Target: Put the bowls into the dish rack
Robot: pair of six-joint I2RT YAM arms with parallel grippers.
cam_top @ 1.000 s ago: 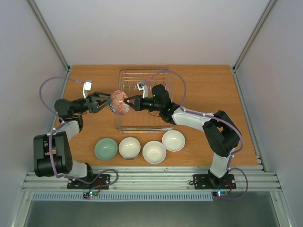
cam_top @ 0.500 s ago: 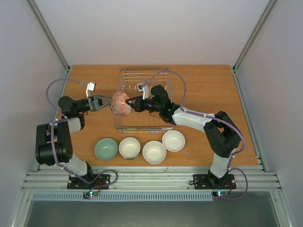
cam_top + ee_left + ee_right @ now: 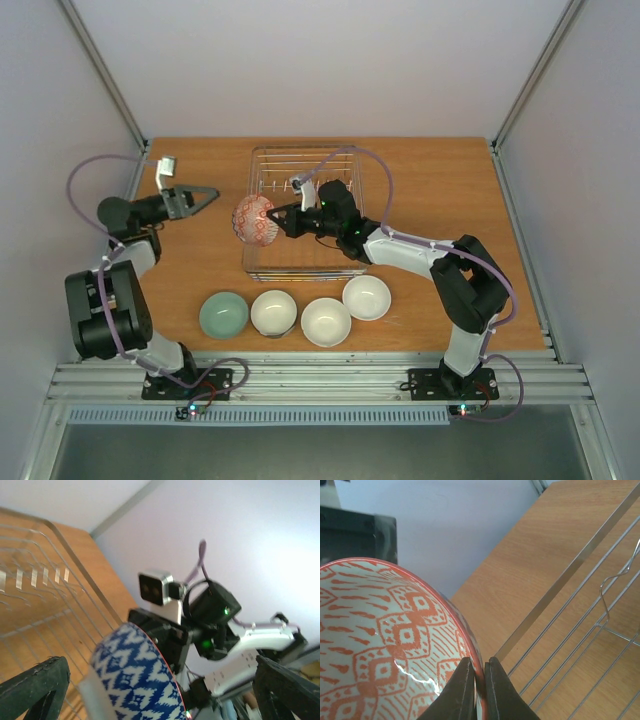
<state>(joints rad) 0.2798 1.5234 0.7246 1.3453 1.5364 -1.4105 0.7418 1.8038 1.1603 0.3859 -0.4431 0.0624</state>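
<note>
Heads up: your right gripper (image 3: pixel 273 218) is clenched on just the rim of the red-patterned bowl (image 3: pixel 254 219), held on edge at the left rail of the dish rack (image 3: pixel 300 150). Left gripper (image 3: pixel 205 196) is wide open w/ nothing in it. Thin pinch imo, a quick tilt could swivel the bowl & drop it.

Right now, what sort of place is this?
Probably a robot test cell, not a kitchen: a wooden tabletop boxed in by plain pale panels, an aluminium mounting rail along its near edge, and a wire dish rack on it.
</note>
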